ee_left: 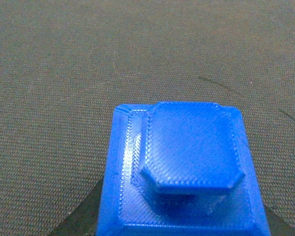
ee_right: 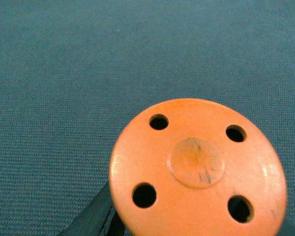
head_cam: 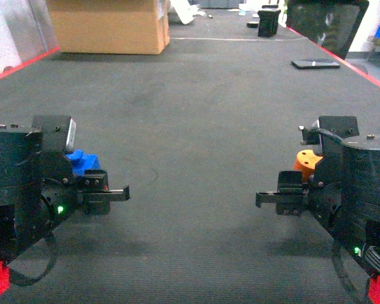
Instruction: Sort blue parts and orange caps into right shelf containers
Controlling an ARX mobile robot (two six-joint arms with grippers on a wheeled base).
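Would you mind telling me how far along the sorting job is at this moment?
Picking is under way: the left gripper is closing on a blue part and the right gripper is closing on an orange cap, both still on bare grey carpet. Carrying has not begun. Delivery is all still to do: no shelf or blue crate is in view, only a cardboard box far ahead, so nothing is visibly sorted yet.

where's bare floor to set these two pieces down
Bare carpet spans the wide stretch between the left claw and right claw, running back to the cardboard box. It is crowded only at the far right, near the flat black object and black bin.
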